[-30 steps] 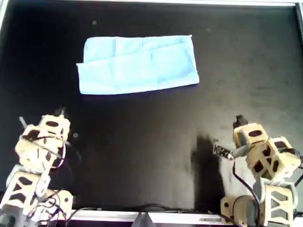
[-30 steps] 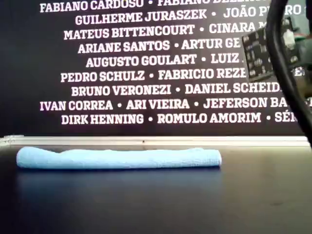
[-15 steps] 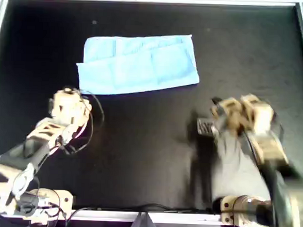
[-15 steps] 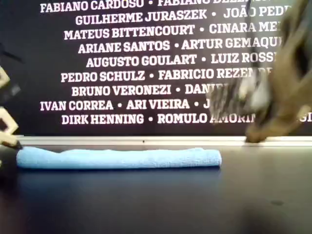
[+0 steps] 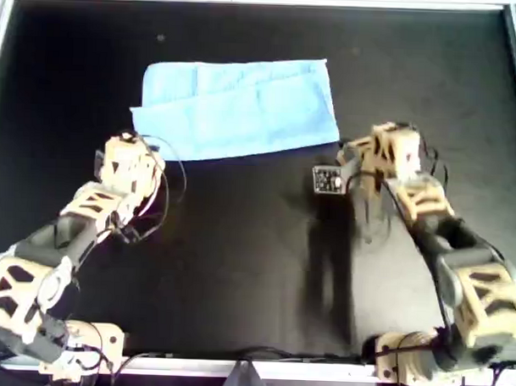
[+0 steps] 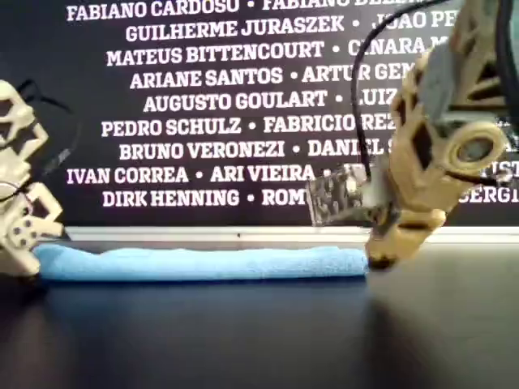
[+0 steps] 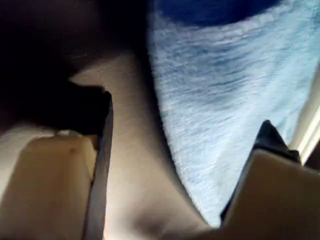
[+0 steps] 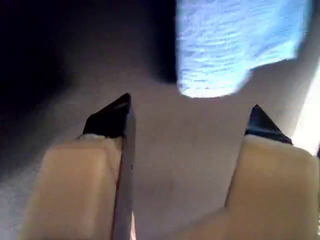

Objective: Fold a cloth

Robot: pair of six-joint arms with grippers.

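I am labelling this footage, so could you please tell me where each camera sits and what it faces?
Overhead: above, facing down on the black table, the light blue ribbed cloth and both arms.
Exterior: table level, side-on to the cloth, both arms visible.
Left wrist: on the left gripper, open fingers, cloth edge.
Right wrist: on the right gripper, open, cloth corner.
All share the cloth.

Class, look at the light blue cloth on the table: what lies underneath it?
The cloth lies flat, already folded over itself, on the black table. Only its own lower layers and the table can be inferred beneath; anything between is covered. Both pincers, left and right, are beside it.
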